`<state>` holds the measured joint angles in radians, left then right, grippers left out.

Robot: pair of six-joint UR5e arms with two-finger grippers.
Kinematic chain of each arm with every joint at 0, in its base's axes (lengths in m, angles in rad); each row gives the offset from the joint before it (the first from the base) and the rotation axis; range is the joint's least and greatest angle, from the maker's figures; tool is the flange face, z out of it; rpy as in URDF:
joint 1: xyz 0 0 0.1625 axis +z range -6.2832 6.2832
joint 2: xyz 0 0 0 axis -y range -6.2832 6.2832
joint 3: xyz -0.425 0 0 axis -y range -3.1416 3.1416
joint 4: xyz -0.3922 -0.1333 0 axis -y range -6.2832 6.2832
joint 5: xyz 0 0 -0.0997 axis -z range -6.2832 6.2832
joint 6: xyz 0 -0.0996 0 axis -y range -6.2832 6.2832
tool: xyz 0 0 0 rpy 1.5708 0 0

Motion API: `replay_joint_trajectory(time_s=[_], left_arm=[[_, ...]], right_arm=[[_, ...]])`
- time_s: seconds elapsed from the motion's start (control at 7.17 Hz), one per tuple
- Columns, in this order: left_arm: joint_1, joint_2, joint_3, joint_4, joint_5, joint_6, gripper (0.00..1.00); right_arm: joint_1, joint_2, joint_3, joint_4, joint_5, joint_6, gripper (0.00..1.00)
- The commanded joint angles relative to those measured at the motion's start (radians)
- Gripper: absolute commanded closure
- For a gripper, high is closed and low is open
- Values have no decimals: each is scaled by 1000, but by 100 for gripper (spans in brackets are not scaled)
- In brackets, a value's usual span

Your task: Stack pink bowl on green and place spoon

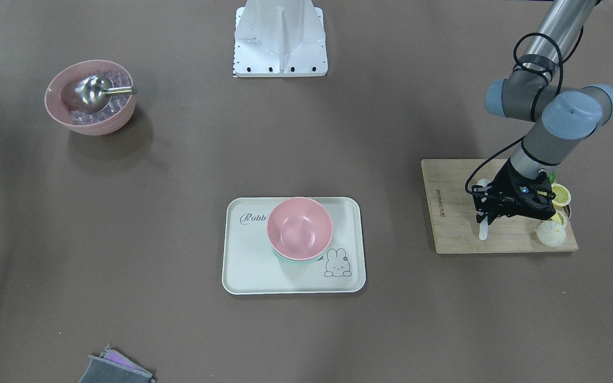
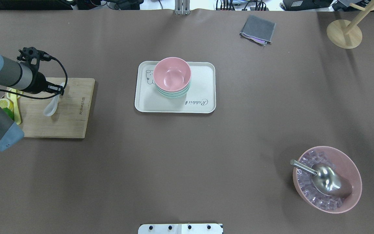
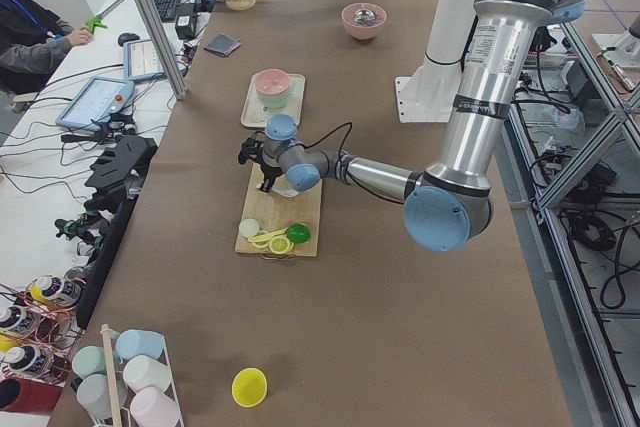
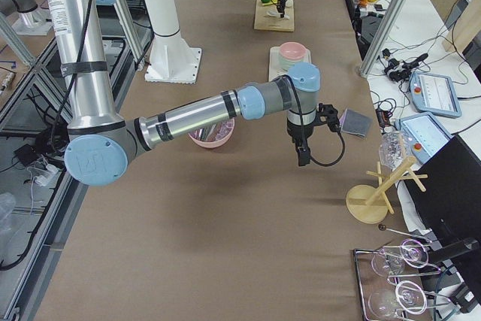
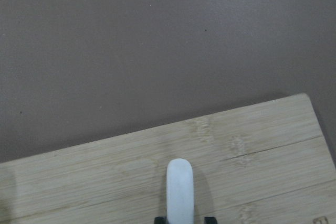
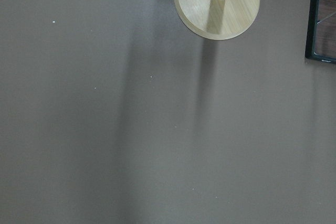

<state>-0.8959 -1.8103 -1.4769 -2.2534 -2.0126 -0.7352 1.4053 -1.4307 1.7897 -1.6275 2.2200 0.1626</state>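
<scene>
The pink bowl (image 2: 172,74) sits nested on the green bowl (image 2: 174,94) on the white rabbit tray (image 2: 203,81); the stack also shows in the front view (image 1: 299,226). My left gripper (image 2: 61,92) is over the wooden cutting board (image 2: 73,110) and is shut on the handle of the white spoon (image 2: 50,107). In the left wrist view the spoon's handle (image 5: 180,187) sticks out between the fingertips, over the board. My right gripper (image 4: 303,157) hovers over bare table far from the tray; it shows only in the side view, so I cannot tell its state.
A pink bowl of ice cubes with a metal scoop (image 2: 326,178) stands near the robot's right. A grey cloth (image 2: 257,29) and a wooden stand (image 2: 344,32) are at the far side. Lemon slices (image 2: 6,104) and a white bun (image 1: 551,233) lie on the board.
</scene>
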Motion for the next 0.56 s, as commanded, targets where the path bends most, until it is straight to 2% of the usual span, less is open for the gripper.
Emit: replay_joint_trajectory(time_s=[0.0,0.14,0.42], left_arm=[[0,-12,-43,20,-8,-4,100],[0,-38,-65,49,-21,-12,100],[6,-195,-69,154,-20,-222,100]], right_arm=[[0,-20,-3,1,1,0,0],[1,-48,-9,2,6,0,0],[20,-79,-6,2,17,-44,0]])
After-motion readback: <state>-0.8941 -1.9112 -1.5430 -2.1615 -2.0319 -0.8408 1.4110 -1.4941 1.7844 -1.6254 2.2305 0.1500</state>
